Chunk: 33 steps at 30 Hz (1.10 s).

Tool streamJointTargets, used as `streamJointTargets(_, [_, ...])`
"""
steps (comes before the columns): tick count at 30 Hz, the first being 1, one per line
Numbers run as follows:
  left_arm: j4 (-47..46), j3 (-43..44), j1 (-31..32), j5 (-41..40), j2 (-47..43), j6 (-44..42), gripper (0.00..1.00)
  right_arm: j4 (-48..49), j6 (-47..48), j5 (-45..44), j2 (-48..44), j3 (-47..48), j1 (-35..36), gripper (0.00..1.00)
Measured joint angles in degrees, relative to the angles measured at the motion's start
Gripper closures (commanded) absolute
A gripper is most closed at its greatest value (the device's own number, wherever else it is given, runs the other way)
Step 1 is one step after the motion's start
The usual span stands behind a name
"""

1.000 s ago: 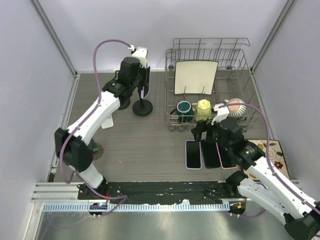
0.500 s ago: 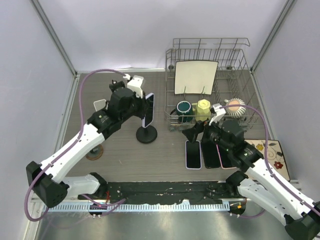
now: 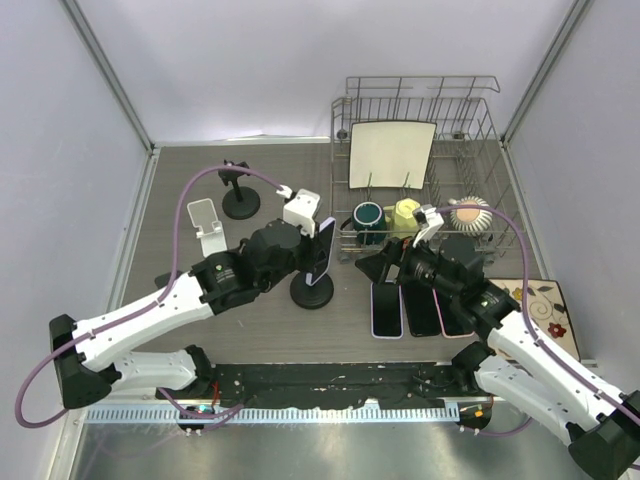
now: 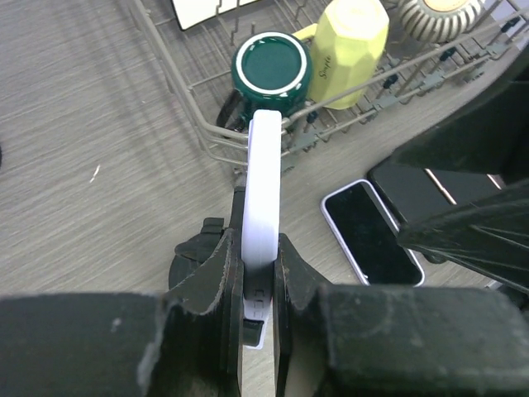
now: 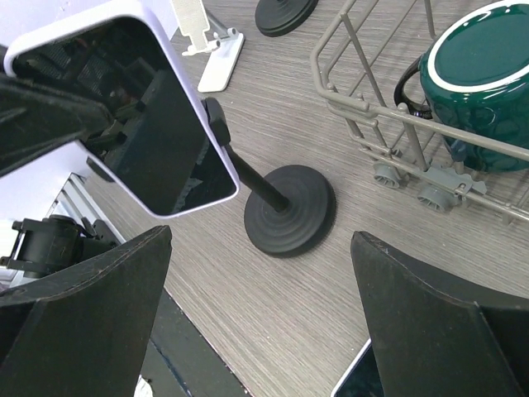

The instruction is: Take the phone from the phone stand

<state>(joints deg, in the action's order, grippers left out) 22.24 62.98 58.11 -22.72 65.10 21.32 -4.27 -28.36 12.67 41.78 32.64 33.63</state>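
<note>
A white-cased phone (image 3: pixel 323 250) stands upright on edge in a black phone stand with a round base (image 3: pixel 312 291) at the table's middle. My left gripper (image 3: pixel 308 248) is shut on the phone's two faces; in the left wrist view the phone (image 4: pixel 266 186) sits between the fingers (image 4: pixel 221 277) and the base (image 4: pixel 192 266) shows below. My right gripper (image 3: pixel 376 266) is open and empty just right of the stand. In the right wrist view, the gripper (image 5: pixel 260 238) faces the phone's dark screen (image 5: pixel 157 141) and the stand's base (image 5: pixel 291 209).
A wire dish rack (image 3: pixel 480 130) at the back right holds a plate, a green mug (image 3: pixel 368 218) and a yellow cup (image 3: pixel 405 214). Three phones (image 3: pixel 387 308) lie flat under my right arm. A white stand (image 3: pixel 206 226) and a second black stand (image 3: pixel 240 200) are at the back left.
My left arm has carried the phone and its stand from the back of the table forward and right to the middle. My right gripper has shifted slightly left toward it.
</note>
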Motion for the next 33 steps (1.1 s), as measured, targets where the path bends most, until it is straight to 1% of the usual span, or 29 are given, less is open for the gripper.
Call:
streamJointTargets(1, [0.0,0.0,1.6,-0.9,0.1,0.3,0.77,0.2,-0.1,0.1,0.2,0.0,0.0,0.05])
streamJointTargets(3, [0.0,0.0,3.1,-2.2,0.3,1.0,0.65,0.4,-0.2,0.3,0.5,0.0,0.0,0.05])
streamJointTargets(4, [0.0,0.0,3.6,-2.6,0.5,1.1,0.56,0.5,-0.3,0.4,0.7,0.0,0.2,0.05])
streamJointTargets(6, [-0.2,0.2,4.3,-2.9,0.5,1.4,0.46,0.9,-0.3,0.5,1.2,0.0,0.5,0.05])
streamJointTargets(7, [-0.3,0.4,4.4,-3.0,0.5,1.7,0.37,0.9,-0.2,0.5,1.6,0.0,0.7,0.05])
streamJointTargets(9, [-0.5,0.9,4.5,-3.7,0.5,2.1,0.29,1.0,-0.2,0.5,2.5,0.0,1.4,0.05])
streamJointTargets(10, [-0.5,1.2,4.5,-4.0,0.5,2.1,0.24,1.0,-0.1,0.5,2.9,0.0,1.7,0.05])
streamJointTargets(14, [-0.3,3.1,4.4,-4.8,0.4,2.1,0.16,1.4,0.8,0.0,4.0,0.0,3.2,0.05])
streamJointTargets(18, [0.0,4.9,3.5,-4.6,-0.7,1.8,0.16,2.4,2.3,-0.3,5.5,0.9,5.2,0.05])
streamJointTargets(21, [0.7,5.6,1.4,-3.7,-2.6,1.7,0.15,3.9,4.1,-0.8,6.8,2.1,7.1,0.04])
streamJointTargets(26, [2.6,5.9,-4.5,-1.5,-6.3,1.8,0.14,7.0,7.3,-1.2,9.5,5.2,10.9,0.04])
streamJointTargets(33, [5.1,4.3,-13.6,1.7,-12.9,2.3,0.13,11.8,9.6,0.2,13.0,8.3,11.2,0.03])
